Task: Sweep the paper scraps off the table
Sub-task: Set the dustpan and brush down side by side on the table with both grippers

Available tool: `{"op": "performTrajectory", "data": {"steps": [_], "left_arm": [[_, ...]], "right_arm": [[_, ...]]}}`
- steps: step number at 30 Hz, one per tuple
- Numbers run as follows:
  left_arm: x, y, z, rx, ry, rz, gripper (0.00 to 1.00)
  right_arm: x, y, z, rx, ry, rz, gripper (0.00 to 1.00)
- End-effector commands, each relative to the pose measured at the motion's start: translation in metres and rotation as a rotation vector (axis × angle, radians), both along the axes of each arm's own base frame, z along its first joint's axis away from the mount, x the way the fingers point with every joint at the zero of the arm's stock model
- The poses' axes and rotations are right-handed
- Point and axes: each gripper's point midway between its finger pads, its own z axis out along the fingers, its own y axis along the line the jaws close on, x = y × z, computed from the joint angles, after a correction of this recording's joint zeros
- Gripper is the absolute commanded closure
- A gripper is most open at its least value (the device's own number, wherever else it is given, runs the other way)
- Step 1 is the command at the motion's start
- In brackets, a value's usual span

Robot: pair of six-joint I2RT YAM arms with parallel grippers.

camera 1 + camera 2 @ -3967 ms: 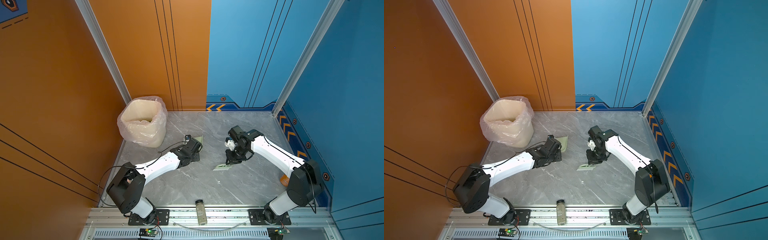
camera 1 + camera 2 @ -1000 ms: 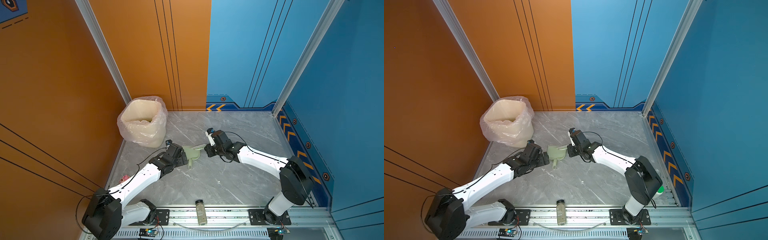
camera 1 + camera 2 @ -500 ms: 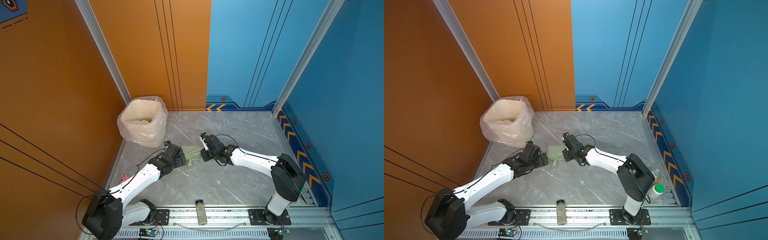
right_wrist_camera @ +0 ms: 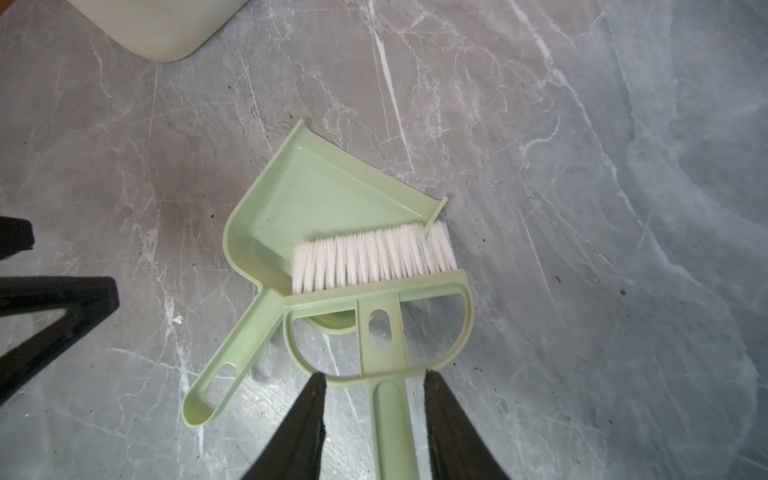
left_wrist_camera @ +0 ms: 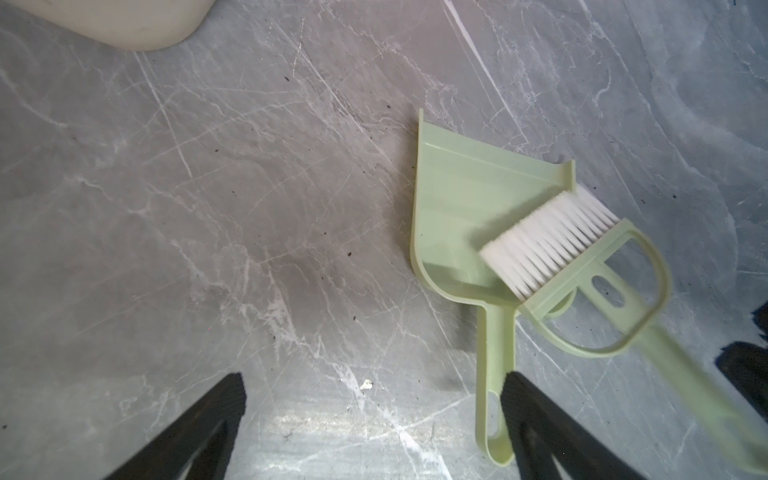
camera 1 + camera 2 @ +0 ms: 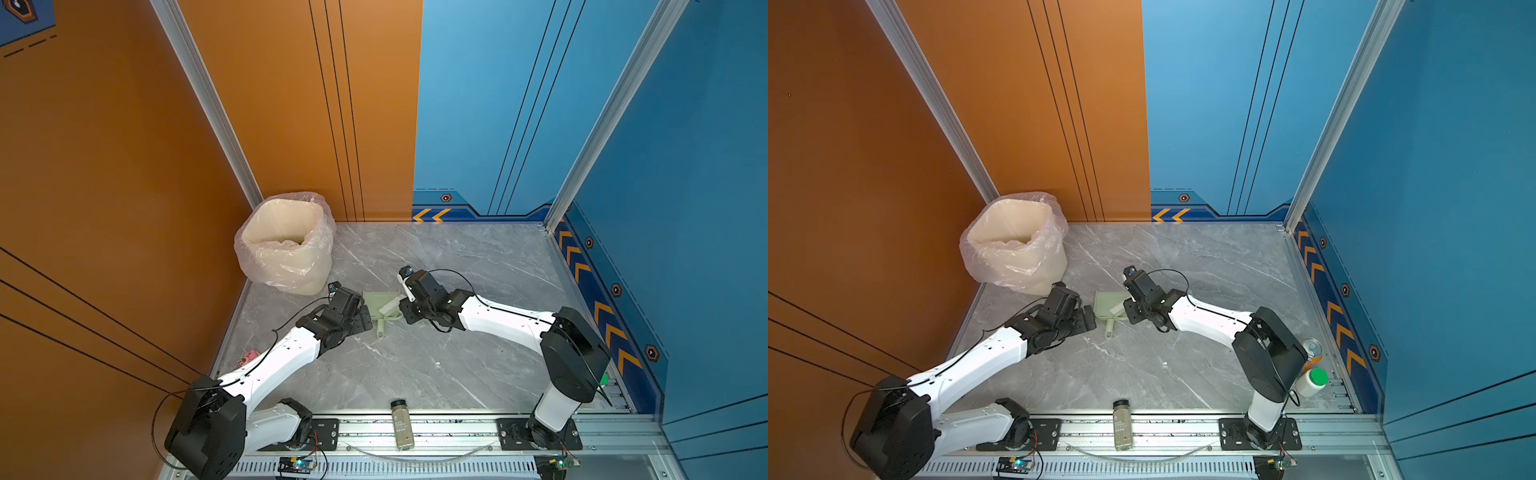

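Bin point(image 6: 286, 249) stands in back left corner of table point(image 6: 457, 357). Dustpan point(image 6: 374, 300) just before it; brush point(image 6: 388, 308) lies on dustpan's right side. Spice jar point(image 6: 402, 424) lies at mid front edge.

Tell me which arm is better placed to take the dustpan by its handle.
Left. The left gripper is open at the dustpan handle; the right gripper straddles the brush handle, jaws apart.

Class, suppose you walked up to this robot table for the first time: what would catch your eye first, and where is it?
A pale green dustpan lies on the grey marble table, with a matching brush across it, white bristles on the pan. The open left fingers sit at the dustpan's handle, and the open right fingers straddle the brush's handle. Behind them, in the far left corner, stands a cream bin lined with clear plastic.
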Motion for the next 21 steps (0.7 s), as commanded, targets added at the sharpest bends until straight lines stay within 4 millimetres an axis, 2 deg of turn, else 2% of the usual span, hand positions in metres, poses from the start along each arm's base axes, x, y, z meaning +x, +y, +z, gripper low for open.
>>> {"op": "performTrajectory", "data": {"steps": [1, 14, 21], "left_arm": [[-0.003, 0.001, -0.009, -0.004, 0.025, -0.007, 0.02], [-0.002, 0.003, -0.008, -0.001, 0.022, -0.010, 0.02], [-0.001, 0.003, 0.005, 0.011, -0.020, -0.047, 0.02]], "right_arm": [[-0.001, -0.001, 0.001, -0.029, -0.003, -0.005, 0.58], [-0.002, -0.004, 0.002, -0.041, -0.004, -0.009, 0.56], [0.000, -0.020, 0.016, -0.059, -0.047, -0.037, 0.56]]}}
